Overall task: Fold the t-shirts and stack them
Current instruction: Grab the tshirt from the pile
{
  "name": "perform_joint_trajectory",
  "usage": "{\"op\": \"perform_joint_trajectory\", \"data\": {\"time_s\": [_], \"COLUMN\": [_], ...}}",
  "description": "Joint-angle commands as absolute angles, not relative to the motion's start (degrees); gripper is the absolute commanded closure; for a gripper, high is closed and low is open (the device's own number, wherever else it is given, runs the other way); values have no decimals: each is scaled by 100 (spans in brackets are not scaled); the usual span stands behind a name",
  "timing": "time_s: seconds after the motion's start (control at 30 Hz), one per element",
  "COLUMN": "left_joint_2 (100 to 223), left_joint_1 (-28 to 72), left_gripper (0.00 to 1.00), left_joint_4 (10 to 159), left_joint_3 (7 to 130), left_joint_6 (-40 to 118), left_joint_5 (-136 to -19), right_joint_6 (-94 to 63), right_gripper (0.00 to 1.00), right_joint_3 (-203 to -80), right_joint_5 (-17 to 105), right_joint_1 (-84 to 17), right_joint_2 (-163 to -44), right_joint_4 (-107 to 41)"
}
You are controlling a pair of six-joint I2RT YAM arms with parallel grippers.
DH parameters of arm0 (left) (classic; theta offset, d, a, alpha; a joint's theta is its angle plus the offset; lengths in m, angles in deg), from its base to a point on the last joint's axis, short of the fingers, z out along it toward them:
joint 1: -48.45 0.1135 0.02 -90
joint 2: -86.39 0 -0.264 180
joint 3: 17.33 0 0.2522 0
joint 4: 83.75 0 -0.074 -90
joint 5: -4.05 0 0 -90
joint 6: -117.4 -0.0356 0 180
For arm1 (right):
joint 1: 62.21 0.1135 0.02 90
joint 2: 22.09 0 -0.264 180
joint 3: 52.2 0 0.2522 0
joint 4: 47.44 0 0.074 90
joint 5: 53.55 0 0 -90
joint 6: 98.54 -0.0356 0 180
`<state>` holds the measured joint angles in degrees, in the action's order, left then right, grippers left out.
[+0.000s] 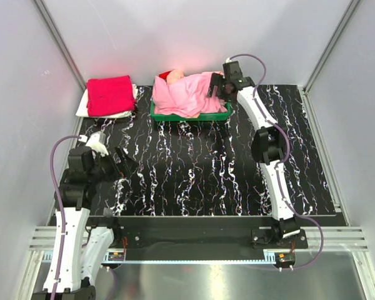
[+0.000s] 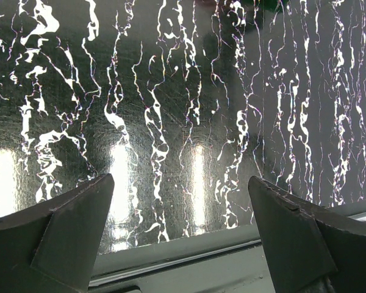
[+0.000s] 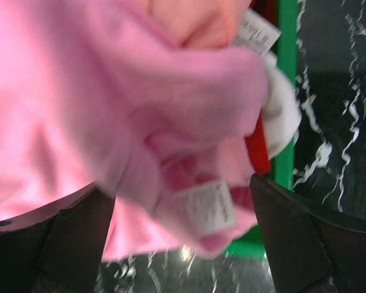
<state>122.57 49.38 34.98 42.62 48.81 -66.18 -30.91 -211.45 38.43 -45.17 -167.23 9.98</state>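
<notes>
At right wrist — label [image 3: 204,208] on pink tee [image 3: 67,104].

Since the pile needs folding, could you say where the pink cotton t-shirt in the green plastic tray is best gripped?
Probably the bunched fold beside the white label at the right end of the pink cotton t-shirt, from above: it humps above the green plastic tray; the right gripper straddles it.

Tabletop [image 1: 194,181]: black, white marble-like veining, glossy, lamp glare near front edge.
Walls [image 1: 175,31]: 3, plain pale grey panels.
Corner posts [image 1: 57,39]: 2, metal, back corners.
Front rail [image 1: 194,239]: slotted aluminium.
</notes>
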Motion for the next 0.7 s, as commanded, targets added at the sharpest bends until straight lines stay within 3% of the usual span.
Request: {"op": "perform_joint_trajectory", "data": {"time_s": [0.0, 0.03, 0.17, 0.27, 0.4, 0.5, 0.53, 0.57, 0.63, 0.67], "left_joint_2": [12190, 12190, 12181, 12181, 12146, 12120, 12128, 12128, 12128, 12128], "left_joint_1": [4951, 4951, 4951, 4951, 4959, 4959, 4959, 4959, 4959, 4959], "left_gripper": [1, 1, 1, 1, 1, 1, 1, 1, 1, 1], "left_joint_4": [3748, 3757, 3749, 3740, 3749, 3757, 3757, 3757, 3757, 3757], "left_joint_3": [4275, 4275, 4275, 4275, 4275, 4266, 4266, 4266, 4266, 4266], "left_joint_6": [4841, 4841, 4841, 4841, 4841, 4849, 4849, 4849, 4849, 4849], "left_joint_5": [-6450, -6459, -6477, -6485, -6477, -6486, -6477, -6485, -6477, -6477], "right_joint_6": [-2682, -2673, -2699, -2664, -2550, -2462, -2436, -2410, -2418, -2418], "right_gripper": [4, 6, 31, 38, 57, 66, 64, 53, 18, 16], "right_joint_3": [-21889, -21837, -21520, -21406, -21230, -21239, -21212, -21125, -20993, -20897], "right_joint_5": [3312, 3320, 3390, 3399, 3443, 3364, 3303, 3250, 3144, 3109], "right_joint_1": [-4498, -4490, -4490, -4437, -4306, -4191, -4165, -4112, -4086, -4068], "right_joint_2": [-16983, -16992, -16852, -16685, -16465, -16386, -16316, -16272, -16114, -16070], "right_joint_4": [713, 580, 139, 7, -90, 94, 121, 147, 130, 130]}}
